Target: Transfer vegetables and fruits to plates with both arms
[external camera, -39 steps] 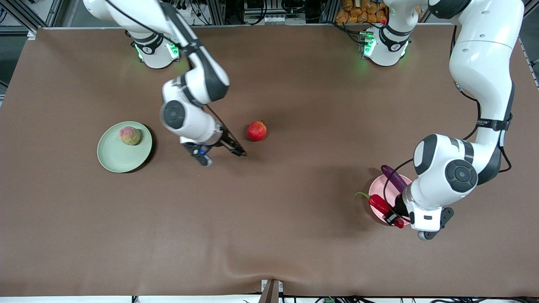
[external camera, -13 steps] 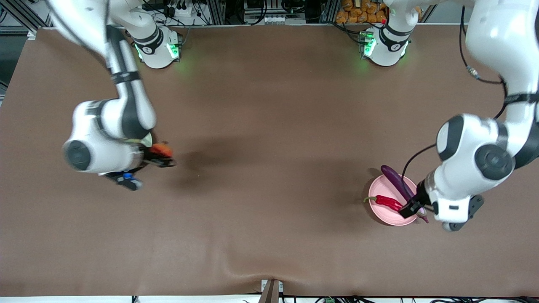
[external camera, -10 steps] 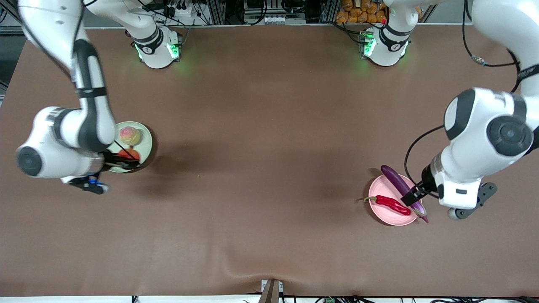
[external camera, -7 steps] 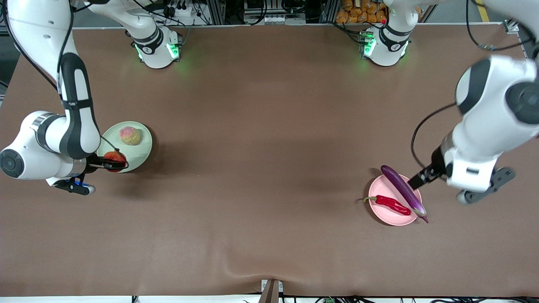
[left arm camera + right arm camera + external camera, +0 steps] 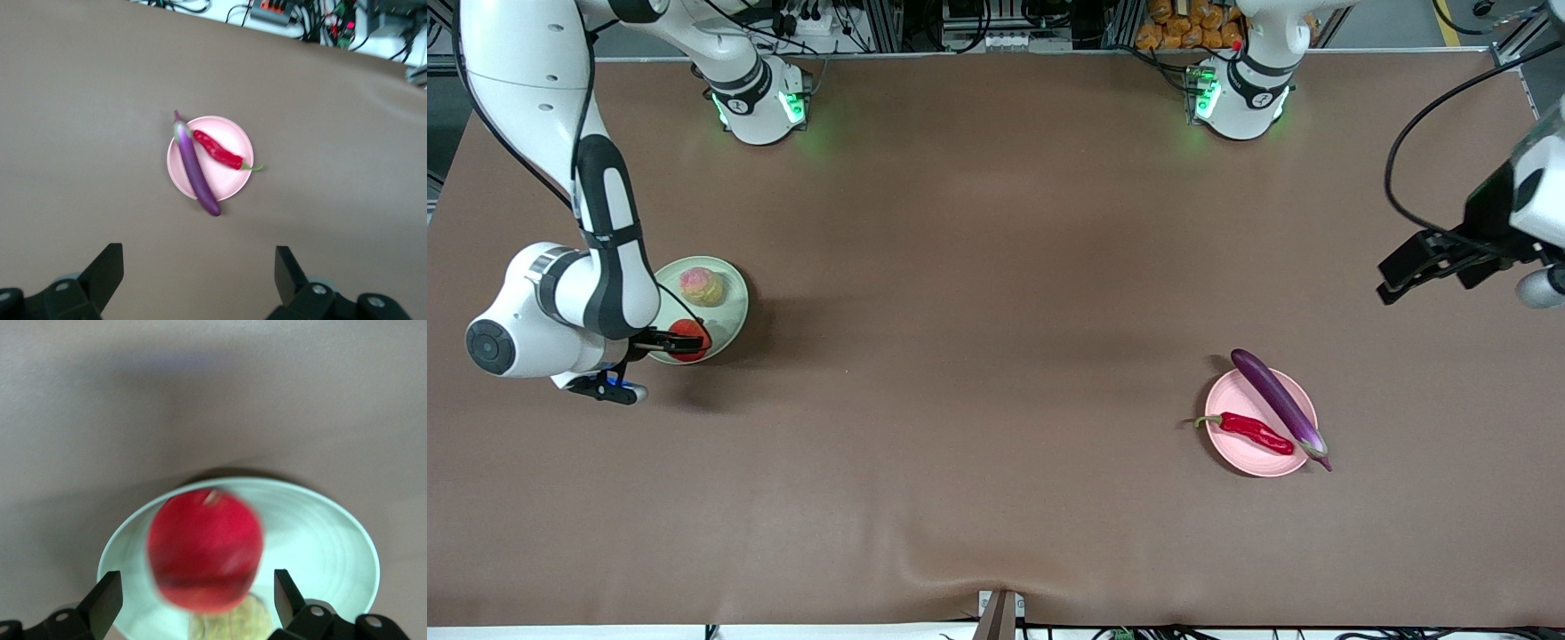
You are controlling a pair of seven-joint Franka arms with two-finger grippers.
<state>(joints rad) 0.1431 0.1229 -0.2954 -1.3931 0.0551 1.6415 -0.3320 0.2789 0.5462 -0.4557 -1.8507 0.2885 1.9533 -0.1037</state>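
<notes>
The red pomegranate point(image 5: 691, 340) point(image 5: 205, 550) is at the camera-side edge of the pale green plate point(image 5: 731, 311) point(image 5: 320, 540), next to the peach point(image 5: 701, 285) point(image 5: 230, 625). My right gripper point(image 5: 682, 341) point(image 5: 198, 599) is open around the pomegranate, with a gap on each side between fruit and fingers point(image 5: 103, 603). The purple eggplant point(image 5: 1279, 405) point(image 5: 193, 167) and the red chili pepper point(image 5: 1252, 431) point(image 5: 219, 150) lie on the pale pink plate point(image 5: 1240, 453) point(image 5: 230, 183). My left gripper point(image 5: 1392, 277) point(image 5: 198, 275) hangs open and empty, high over the left arm's end of the table.
The brown table cover point(image 5: 996, 356) has a raised wrinkle point(image 5: 925, 556) near the front edge. Both green-lit arm bases point(image 5: 756, 107) stand along the robots' side, with cables and gear past the table edge there.
The right arm carried the pomegranate from the table's middle to the green plate and opened its fingers. The left gripper rose off the pink plate and pulled away toward its end of the table.
</notes>
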